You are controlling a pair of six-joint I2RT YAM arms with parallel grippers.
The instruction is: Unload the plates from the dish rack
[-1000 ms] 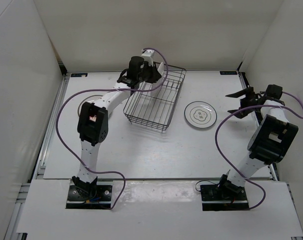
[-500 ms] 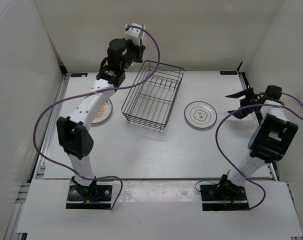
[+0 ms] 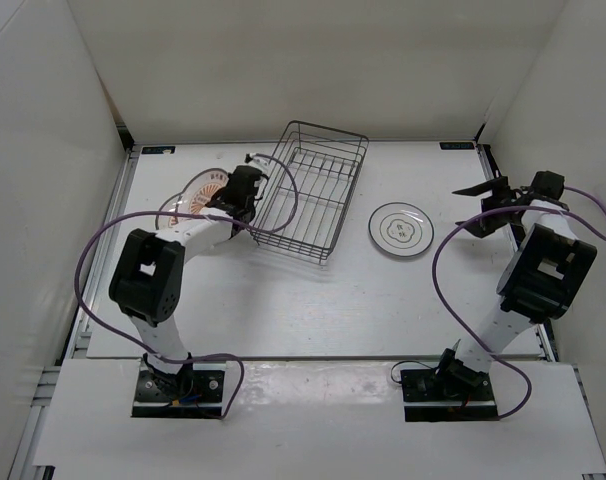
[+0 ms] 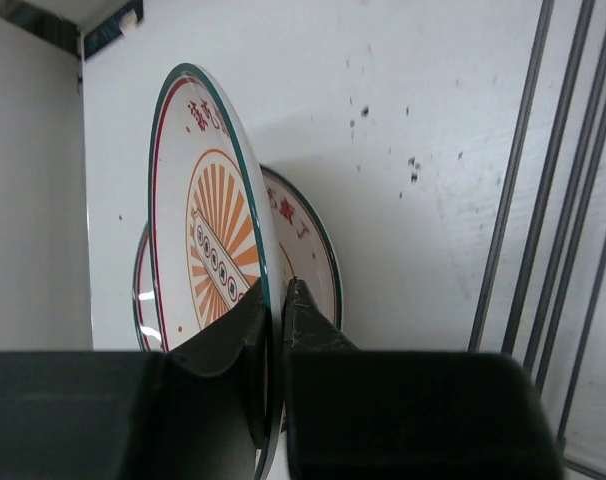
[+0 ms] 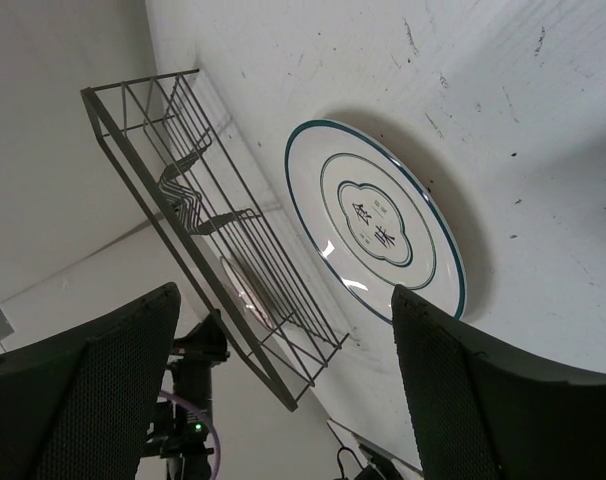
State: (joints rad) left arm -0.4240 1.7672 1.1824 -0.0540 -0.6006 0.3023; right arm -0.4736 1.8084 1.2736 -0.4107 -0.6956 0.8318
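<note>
There are three plates: two carry an orange sunburst pattern, the upright plate [image 4: 208, 250] and the flat plate [image 4: 313, 255], and the third is one ringed plate [image 3: 400, 229]. There is one wire dish rack [image 3: 313, 200] and one table [image 3: 283, 300]. There are two hands, the left hand [image 4: 276, 300] and the right hand [image 3: 463, 208].

You have the rectangular black wire dish rack [image 3: 308, 190] at the table's back middle. The round white plate with grey rings [image 3: 400, 229] lies flat to its right. On its left, one white plate with orange-red rays [image 4: 208, 240] is held up on edge over a second such plate [image 4: 313, 250], which lies flat.
</note>
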